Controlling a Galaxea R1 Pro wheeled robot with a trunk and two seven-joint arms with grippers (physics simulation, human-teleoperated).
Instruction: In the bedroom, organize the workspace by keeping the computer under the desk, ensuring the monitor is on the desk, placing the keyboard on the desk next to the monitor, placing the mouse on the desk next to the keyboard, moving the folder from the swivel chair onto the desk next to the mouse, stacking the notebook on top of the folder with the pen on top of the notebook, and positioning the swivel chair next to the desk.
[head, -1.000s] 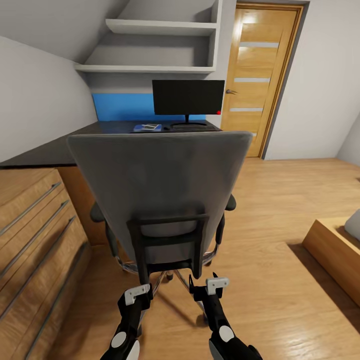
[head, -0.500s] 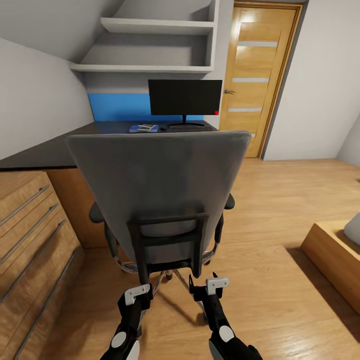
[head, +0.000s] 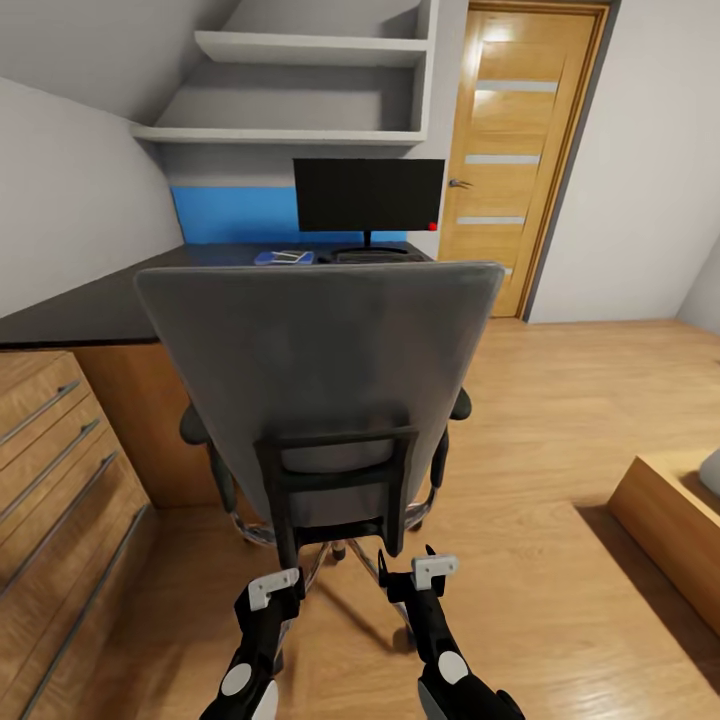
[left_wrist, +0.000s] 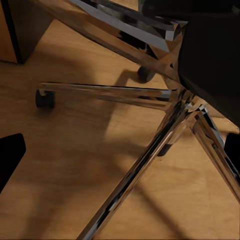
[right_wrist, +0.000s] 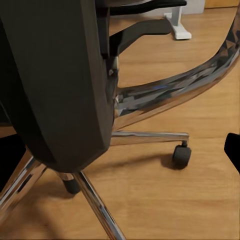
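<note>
The swivel chair (head: 320, 390) stands with its grey back turned to the robot, directly ahead of both arms and close to the L-shaped desk (head: 90, 305). Low in the head view, the left gripper (head: 272, 588) and the right gripper (head: 432, 570) sit side by side just behind the chair's black back bracket, pointing toward the chrome base. The chair lies beyond the fingers of both; neither pair is seen touching it. Whether either pair of fingers is parted or closed cannot be told from here: each wrist view catches only dark tips at its edges.

The left wrist camera looks onto the chrome spokes of the chair's base (left_wrist: 165, 125) spreading across the wooden floor (left_wrist: 75, 165), with a black castor (left_wrist: 45, 98) at the end of one spoke. The right wrist camera is very near the chair's dark back support, with a curved chrome bar and another castor (right_wrist: 181, 155) beyond it.

On the black surface past the chair, the monitor (head: 368, 195) stands upright, a red dot at its lower corner, against the blue back panel (head: 232, 215). The keyboard (head: 370, 256) lies at the foot of the stand, and to its left lies the blue folder (head: 283, 258) with something pale lying on top, too small to make out. An oak door (head: 510, 150) is closed behind the desk, and white shelves (head: 300, 90) hang above it.
</note>
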